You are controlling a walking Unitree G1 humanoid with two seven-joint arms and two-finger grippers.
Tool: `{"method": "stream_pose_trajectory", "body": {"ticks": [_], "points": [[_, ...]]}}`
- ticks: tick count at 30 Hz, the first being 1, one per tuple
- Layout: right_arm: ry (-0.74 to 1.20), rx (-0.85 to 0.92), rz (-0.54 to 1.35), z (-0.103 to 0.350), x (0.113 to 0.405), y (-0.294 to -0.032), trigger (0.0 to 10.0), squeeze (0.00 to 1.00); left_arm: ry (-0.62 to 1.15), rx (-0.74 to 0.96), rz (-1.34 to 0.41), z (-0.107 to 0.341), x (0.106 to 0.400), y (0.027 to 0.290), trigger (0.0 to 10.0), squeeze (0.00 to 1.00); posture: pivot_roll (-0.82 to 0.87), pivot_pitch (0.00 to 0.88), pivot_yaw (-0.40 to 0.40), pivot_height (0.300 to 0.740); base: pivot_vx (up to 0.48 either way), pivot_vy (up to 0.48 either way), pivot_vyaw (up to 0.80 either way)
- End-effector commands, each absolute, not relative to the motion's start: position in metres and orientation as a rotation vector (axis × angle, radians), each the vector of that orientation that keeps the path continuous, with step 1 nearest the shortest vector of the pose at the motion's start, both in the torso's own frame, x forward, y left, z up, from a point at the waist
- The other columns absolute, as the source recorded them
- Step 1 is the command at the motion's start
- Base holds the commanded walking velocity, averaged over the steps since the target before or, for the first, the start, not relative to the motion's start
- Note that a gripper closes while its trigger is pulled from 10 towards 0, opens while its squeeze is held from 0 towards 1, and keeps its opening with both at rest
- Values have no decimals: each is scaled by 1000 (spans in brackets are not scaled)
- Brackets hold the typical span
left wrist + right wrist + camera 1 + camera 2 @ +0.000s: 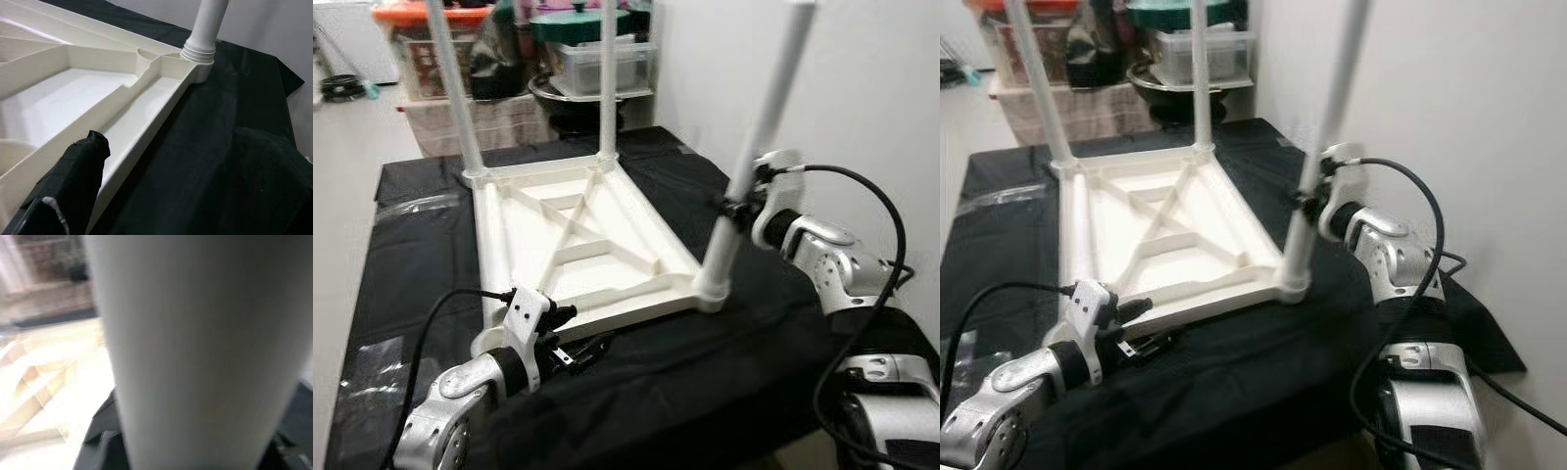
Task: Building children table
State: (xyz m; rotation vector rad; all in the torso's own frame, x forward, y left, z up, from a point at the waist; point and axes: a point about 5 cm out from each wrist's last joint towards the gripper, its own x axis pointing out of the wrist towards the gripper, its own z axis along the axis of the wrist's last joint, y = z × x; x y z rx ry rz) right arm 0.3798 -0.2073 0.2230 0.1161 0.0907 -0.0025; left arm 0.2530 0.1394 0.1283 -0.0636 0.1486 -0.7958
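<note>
Left gripper (570,345) nearest, at the tabletop's near edge; finger state unclear. One white tabletop (538,230) inverted on black cloth (705,382), three legs (455,88) upright. Right gripper (734,208) clamped on near-right leg (759,137). Storage bins (597,59) behind.

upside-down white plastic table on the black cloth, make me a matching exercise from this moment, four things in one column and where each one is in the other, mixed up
Things
1. right gripper
2. left gripper
3. upside-down white plastic table frame
4. clear plastic storage bins

Places
A. stacked behind the far end of the black cloth
B. lying flat on the cloth, legs pointing up
C. at the frame's near edge, by the corner that has no leg
D. around the near right white leg

Pairs: 1-D, 2-C, 3-B, 4-A
</note>
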Motion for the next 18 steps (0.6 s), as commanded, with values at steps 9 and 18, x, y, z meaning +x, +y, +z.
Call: {"method": "stream_pose_trajectory", "body": {"ticks": [9, 18], "points": [[293, 235, -189, 166, 338, -122, 10000, 0, 157, -55, -811, 128, 252, 137, 10000, 0, 78, 0, -58, 740, 0, 0, 0], [43, 321, 379, 225, 353, -128, 10000, 0, 157, -59, -810, 128, 252, 137, 10000, 0, 68, 0, -66, 740, 0, 0, 0]]}}
